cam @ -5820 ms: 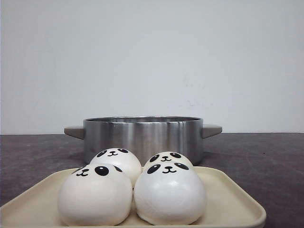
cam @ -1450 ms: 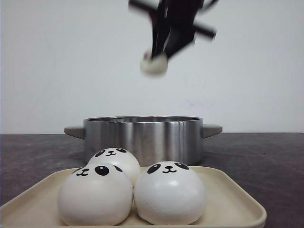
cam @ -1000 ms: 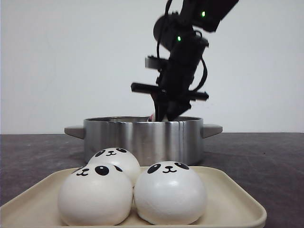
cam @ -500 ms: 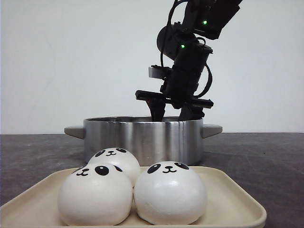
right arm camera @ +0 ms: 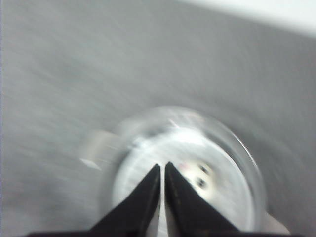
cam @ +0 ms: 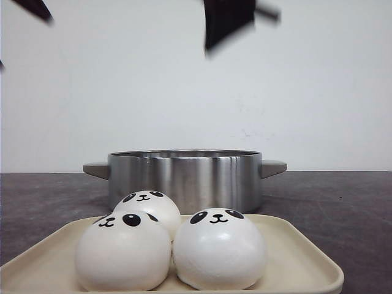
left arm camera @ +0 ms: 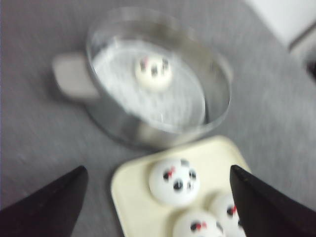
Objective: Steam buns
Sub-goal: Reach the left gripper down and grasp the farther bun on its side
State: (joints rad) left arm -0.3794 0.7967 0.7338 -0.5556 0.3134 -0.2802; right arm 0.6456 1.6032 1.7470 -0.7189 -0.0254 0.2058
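Observation:
Three white panda-faced buns sit on the cream tray [cam: 300, 260]: one front left [cam: 122, 254], one front right [cam: 219, 251], one behind [cam: 147, 205]. They also show in the left wrist view [left arm camera: 174, 180]. A fourth bun [left arm camera: 153, 71] lies inside the steel pot [cam: 184, 177], seen too in the right wrist view [right arm camera: 202, 177]. My right gripper [right arm camera: 163, 165] is shut and empty, high above the pot, a dark blur in the front view [cam: 228, 24]. My left gripper [left arm camera: 157, 169] is wide open, high above the tray's buns.
The pot has two grey handles [cam: 95, 169] and stands just behind the tray on a dark grey tabletop [cam: 343, 202]. A white wall is behind. A bit of the left arm [cam: 33, 7] shows at the top left corner of the front view.
My right gripper has risen fast out of the pot to the top of the view and its jaws have shut; the bun stays in the pot. The left arm has come into view.

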